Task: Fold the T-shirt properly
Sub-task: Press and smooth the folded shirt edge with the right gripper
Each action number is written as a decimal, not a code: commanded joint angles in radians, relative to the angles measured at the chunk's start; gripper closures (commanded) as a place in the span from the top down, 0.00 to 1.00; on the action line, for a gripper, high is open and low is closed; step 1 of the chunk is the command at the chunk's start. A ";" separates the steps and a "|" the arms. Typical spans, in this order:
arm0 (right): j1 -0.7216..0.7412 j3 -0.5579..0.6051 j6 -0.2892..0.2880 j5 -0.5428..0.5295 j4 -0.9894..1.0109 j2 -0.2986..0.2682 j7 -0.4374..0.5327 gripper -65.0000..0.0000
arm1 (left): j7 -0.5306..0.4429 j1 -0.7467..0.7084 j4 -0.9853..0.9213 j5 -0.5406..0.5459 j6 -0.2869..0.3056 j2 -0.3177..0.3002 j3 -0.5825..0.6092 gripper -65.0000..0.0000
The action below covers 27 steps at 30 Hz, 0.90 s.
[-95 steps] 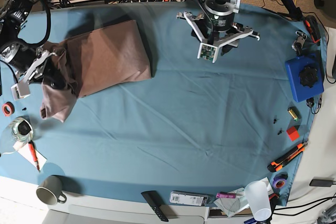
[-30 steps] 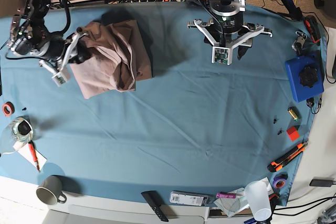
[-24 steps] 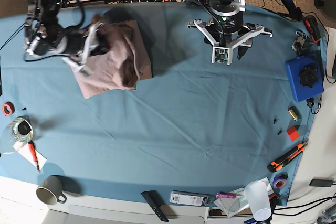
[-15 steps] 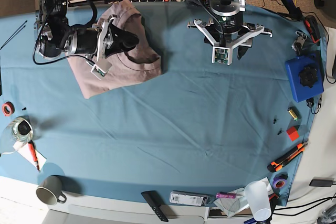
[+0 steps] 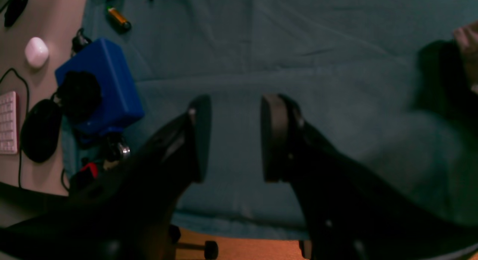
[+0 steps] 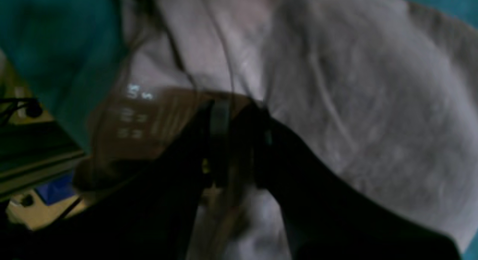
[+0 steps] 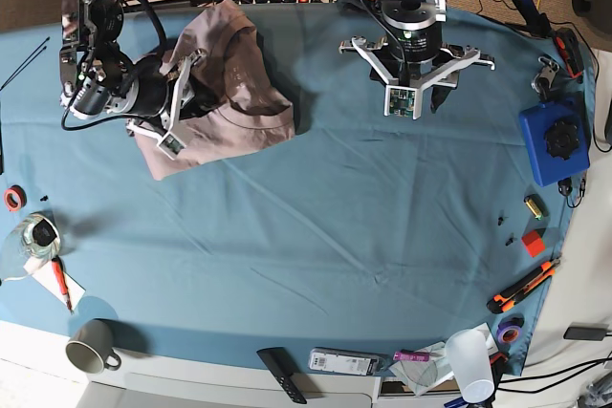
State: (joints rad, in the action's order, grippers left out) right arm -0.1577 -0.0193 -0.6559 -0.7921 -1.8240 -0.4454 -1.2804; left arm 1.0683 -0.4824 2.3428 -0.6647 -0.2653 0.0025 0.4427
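Base view: T-shirt [image 7: 234, 93] bunched at far left of surface [image 7: 335, 226]. Right pincer [image 6: 239, 140] slightly parted, above its fabric, grip unclear. Left pincer [image 5: 233, 138] parted, empty, above bare teal cloth.

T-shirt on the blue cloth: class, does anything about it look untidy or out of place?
Yes. The T-shirt is a lumpy bundle at the table's far corner, its collar area flopped over unevenly, not flat-folded. The right gripper is over it, part open, its grip unclear, while the left gripper hangs open, away from it.

Right pincer [image 6: 233, 140] and T-shirt [image 6: 354, 114] blurred, grip unclear.
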 commanded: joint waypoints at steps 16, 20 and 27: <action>0.033 -0.049 -0.035 -0.116 0.064 -0.016 0.021 0.16 | -0.021 -0.006 0.013 -0.008 0.000 0.011 0.006 0.32; 0.102 -0.110 -0.035 -0.089 0.049 -0.013 0.073 0.16 | -0.021 -0.005 0.013 -0.008 0.000 0.011 0.006 0.32; 0.169 -0.124 -0.034 -0.055 0.169 -0.011 0.087 0.16 | -0.021 -0.005 0.013 -0.008 0.000 0.011 0.006 0.32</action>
State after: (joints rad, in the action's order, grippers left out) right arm -0.0078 -0.1364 -0.6853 -0.8360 -1.6390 -0.4423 -1.2129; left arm 1.0687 -0.4839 2.3428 -0.6613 -0.2623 0.0025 0.4427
